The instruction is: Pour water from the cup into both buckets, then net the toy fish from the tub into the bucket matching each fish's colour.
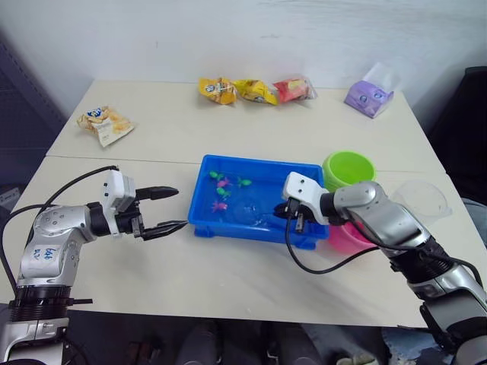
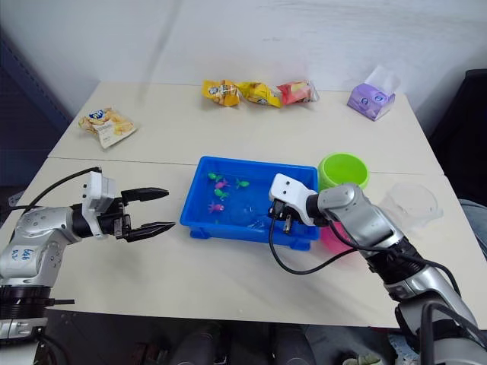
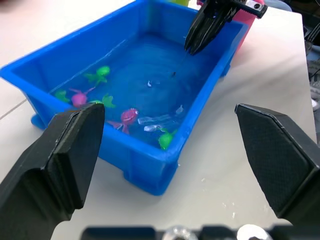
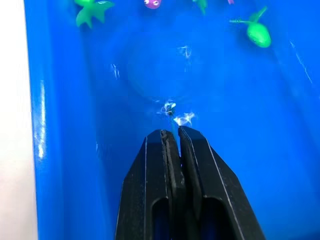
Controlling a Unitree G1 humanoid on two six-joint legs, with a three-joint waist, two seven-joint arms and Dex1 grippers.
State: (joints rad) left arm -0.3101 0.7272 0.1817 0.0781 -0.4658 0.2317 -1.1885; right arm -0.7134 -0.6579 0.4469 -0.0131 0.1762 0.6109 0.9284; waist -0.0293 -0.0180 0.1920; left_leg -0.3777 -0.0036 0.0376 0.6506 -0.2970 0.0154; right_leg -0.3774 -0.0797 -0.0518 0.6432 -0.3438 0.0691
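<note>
A pale cream table point(image 1: 190, 144) carries everything: the blue tub point(image 1: 257, 226) at centre, the green bucket point(image 1: 348, 169) and pink bucket point(image 1: 346, 239) just beside it, the clear cup point(image 1: 421, 199) further right, snack packets point(image 1: 255, 90) and a purple pack point(image 1: 369, 96) along the far edge, another snack bag point(image 1: 105, 125) far left.

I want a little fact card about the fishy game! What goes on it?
tub: blue tub on the table, water inside
fish: green and pink toy fish grouped at the tub end nearer the left arm
net: thin handle pinched in the right gripper, hoop dipped in the water
right gripper: shut on the net handle, over the tub
left gripper: open, holding nothing, beside the tub
buckets: green bucket and pink bucket past the tub's other end
cup: clear cup beyond the buckets
</note>
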